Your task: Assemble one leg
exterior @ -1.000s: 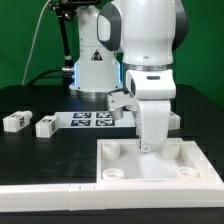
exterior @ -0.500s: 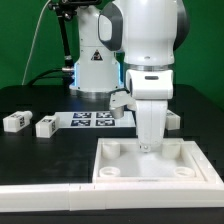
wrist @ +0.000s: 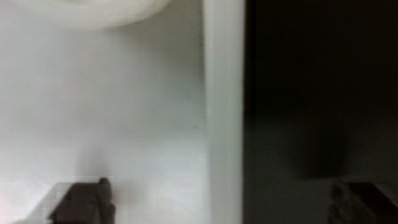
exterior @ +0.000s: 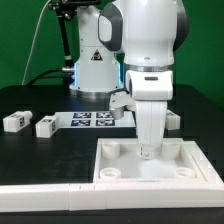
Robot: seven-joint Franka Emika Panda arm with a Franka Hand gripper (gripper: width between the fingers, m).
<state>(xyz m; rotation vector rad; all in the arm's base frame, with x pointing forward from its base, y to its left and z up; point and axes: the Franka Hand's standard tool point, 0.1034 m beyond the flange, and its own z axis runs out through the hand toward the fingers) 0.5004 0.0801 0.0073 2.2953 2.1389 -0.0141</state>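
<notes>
My hand (exterior: pixel 148 151) hangs low over the far rim of the large white square panel (exterior: pixel 150 175) — fingers (wrist: pixel 80 200) spread, gripping nothing, straddling that rim, perhaps to nudge it square. A small white tagged plastic leg (exterior: pixel 45 126) lies well apart on the black worktop (exterior: pixel 60 150) — untouched.

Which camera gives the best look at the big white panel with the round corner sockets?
The exterior view: nearly the whole panel shows, with raised rim and sockets. The wrist view shows only a close patch, one socket and an edge.
</notes>
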